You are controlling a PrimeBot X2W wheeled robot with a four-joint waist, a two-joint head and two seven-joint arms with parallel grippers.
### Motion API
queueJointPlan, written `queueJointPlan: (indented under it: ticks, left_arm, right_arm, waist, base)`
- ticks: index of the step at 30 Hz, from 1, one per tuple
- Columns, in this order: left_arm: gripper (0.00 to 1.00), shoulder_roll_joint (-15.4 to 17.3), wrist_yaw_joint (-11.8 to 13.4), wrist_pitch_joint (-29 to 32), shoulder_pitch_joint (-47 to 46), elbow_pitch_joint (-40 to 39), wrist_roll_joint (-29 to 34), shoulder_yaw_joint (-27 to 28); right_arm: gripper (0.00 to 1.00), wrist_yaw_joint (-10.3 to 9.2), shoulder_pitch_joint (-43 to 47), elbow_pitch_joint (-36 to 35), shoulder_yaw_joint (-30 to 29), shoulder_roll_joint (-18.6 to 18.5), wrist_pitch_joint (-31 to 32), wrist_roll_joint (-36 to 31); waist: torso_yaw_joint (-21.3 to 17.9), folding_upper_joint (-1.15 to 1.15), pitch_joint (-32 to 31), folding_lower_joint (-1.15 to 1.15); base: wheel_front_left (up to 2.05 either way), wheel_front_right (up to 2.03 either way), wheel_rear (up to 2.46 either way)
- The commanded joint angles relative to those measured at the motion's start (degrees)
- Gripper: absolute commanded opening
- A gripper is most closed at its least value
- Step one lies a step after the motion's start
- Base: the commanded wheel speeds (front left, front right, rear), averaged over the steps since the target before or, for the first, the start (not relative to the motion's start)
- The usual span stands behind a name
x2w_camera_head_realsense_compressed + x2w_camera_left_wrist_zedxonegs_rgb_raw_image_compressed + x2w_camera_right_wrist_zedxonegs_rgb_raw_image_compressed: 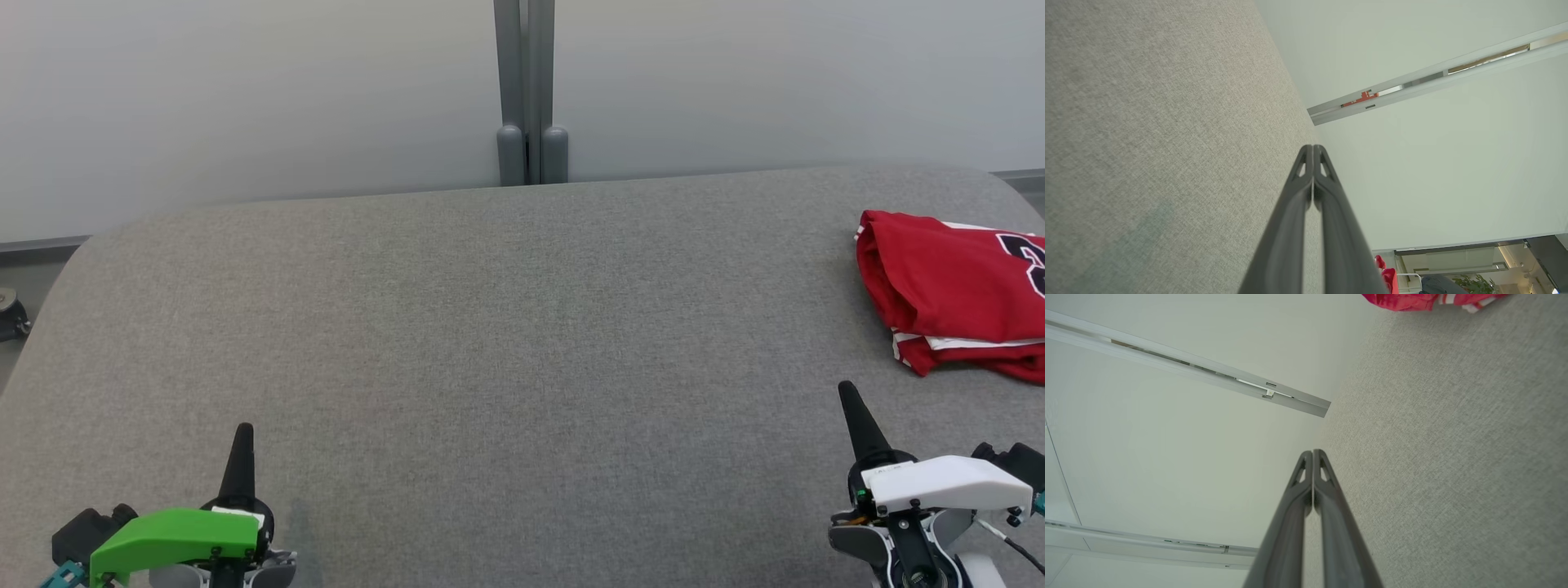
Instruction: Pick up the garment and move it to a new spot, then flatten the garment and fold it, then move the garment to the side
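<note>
1. Closest in: left gripper (243,437) under its green cover and right gripper (847,394) under its white cover, both at the near edge of the grey fabric-covered table (522,327). Each has its fingers pressed together with nothing between them; both wrist views confirm it.
2. Red garment (947,294) lies folded in a compact stack at the table's far right, beyond the right gripper and apart from it. Its right part is cut off by the head view's edge.
3. Risk: a closed claw driven into the cloth only shoves it. Jaws must spread before descent.
4. Risk: the layers are stacked, so a shallow pinch probably takes the top layer alone and the rest trails or drags on the table fabric.
5. Risk: the garment sits near the table's rounded right corner. A sideways nudge could slide it off, and how much hangs past the frame I can't tell.
6. Risk: the left gripper is well apart from it, so any two-handed flattening needs the garment brought toward centre first.
7. Writing: one dark, white-edged character on the garment's chest, clipped by the frame, possibly a numeral but not readable. White trim stripes at the hem. No brand legible.
</note>
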Motion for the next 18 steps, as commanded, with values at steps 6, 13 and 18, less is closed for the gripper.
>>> queueJointPlan:
  ticks: [6,13,18]
  left_arm:
    - [0.0,0.28,-0.92,1.06,-1.72,-0.99,-3.68,0.87]
    - [0.0,0.3,-1.45,1.97,-1.98,-1.34,-6.84,1.51]
    - [0.0,0.31,-1.73,2.59,-2.27,-1.57,-8.96,1.9]
  right_arm:
    - [0.0,-0.03,-1.64,-0.8,-0.42,-0.33,1.13,4.0]
    - [0.0,-0.04,-2.02,-0.9,-0.7,-0.35,1.99,7.5]
    - [0.0,-0.04,-2.25,-0.97,-0.87,-0.36,2.64,9.81]
  waist:
    - [-0.03,0.0,0.27,0.0]
    - [-0.07,0.0,0.57,0.0]
    - [-0.09,0.0,0.77,0.0]
  base:
    - [0.0,0.0,0.0]
    - [0.0,0.0,0.0]
    - [0.0,0.0,0.0]
